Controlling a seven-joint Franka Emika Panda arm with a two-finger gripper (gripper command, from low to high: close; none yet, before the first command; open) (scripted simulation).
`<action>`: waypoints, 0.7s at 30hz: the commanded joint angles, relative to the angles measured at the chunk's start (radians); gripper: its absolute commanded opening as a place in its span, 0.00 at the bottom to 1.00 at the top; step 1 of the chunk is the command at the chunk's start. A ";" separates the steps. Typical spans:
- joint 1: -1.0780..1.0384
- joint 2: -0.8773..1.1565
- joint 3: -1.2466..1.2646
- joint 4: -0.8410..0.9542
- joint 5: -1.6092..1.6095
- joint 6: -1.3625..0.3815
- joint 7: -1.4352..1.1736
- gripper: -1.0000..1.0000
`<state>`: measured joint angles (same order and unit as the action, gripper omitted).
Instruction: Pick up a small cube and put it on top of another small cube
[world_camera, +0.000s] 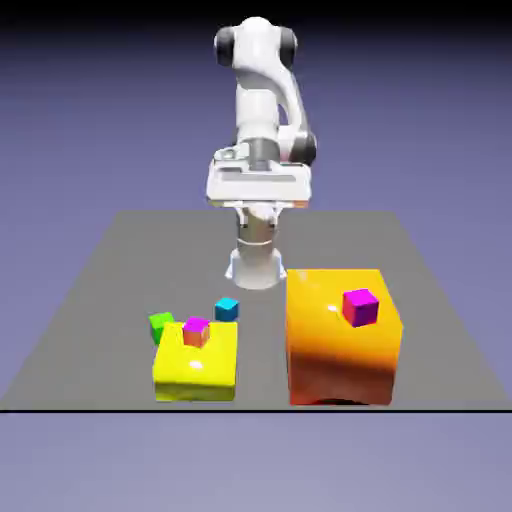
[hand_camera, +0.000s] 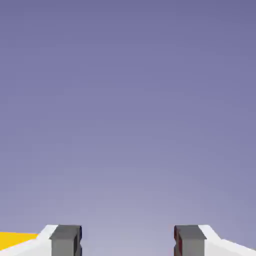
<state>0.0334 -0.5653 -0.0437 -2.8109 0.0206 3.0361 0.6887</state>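
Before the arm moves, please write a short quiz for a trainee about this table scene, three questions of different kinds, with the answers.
1. True or false: a magenta cube sits on top of the orange block.
2. Which small cube lies on the table behind the yellow block, nearer the exterior view's right? A) cyan B) green C) magenta
3. Fill in: in the hand view, the fingers stand ____ with nothing between them.

Key
1. True: the magenta cube rests on the orange block's top.
2. A: the cyan cube; the green cube is at the yellow block's left rear corner.
3. apart (open); only backdrop shows between them.
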 joint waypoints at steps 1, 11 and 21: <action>0.018 0.004 -0.036 -0.001 0.017 -0.001 -0.043 0.50; 0.196 0.043 -0.399 -0.008 0.188 -0.008 -0.478 0.50; 0.374 0.082 -0.761 -0.015 0.359 -0.016 -0.912 0.50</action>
<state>0.4070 -0.4836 -0.8048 -2.8260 0.3791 3.0200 -0.2228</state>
